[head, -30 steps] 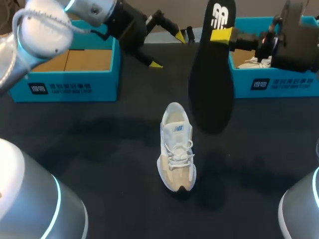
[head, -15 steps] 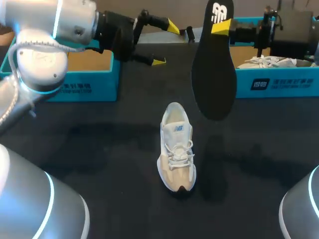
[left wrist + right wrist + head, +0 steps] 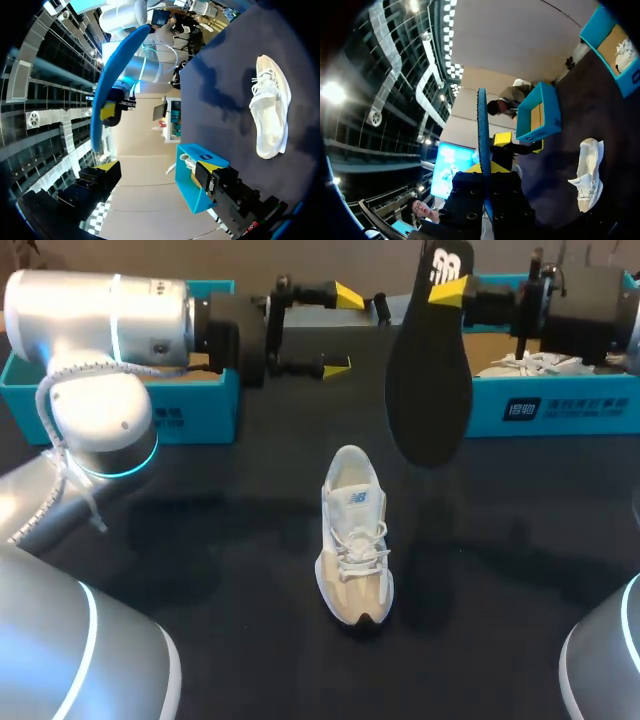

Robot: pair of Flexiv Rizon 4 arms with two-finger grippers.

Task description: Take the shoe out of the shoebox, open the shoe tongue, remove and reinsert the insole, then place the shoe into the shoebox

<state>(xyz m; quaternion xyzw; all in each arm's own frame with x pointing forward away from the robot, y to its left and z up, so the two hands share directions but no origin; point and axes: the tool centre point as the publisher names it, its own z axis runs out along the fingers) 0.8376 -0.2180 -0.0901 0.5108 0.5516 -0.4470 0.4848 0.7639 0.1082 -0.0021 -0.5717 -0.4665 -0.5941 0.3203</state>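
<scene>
From my console, the shoe (image 3: 354, 535) lies on its sole near the middle of the black table (image 3: 200, 540). Its long axis runs from the far edge to the near edge, heel towards the far edge and toe towards the near one. It is white with beige panels, white laces and a dark tip at the toe.

The insole (image 3: 430, 370) is out of the shoe and hangs in the air beyond it, towards the far edge and a little to the right. Its long axis is nearly upright, heel end up and toe end down. The face turned to the head camera is black with a white mark at the heel; in the wrist views its other face is blue. My right gripper (image 3: 447, 292) is clamped on the heel end, fingers pinching it from both faces.

My left gripper (image 3: 342, 330) hangs over the far edge left of the insole, fingers spread wide with nothing between them.

I count two teal shoeboxes: the left shoebox (image 3: 190, 415) at the far left corner and the right shoebox (image 3: 570, 405) at the far right corner. There are two shoes, as a second white shoe (image 3: 540, 363) lies inside the right shoebox, and one insole.
</scene>
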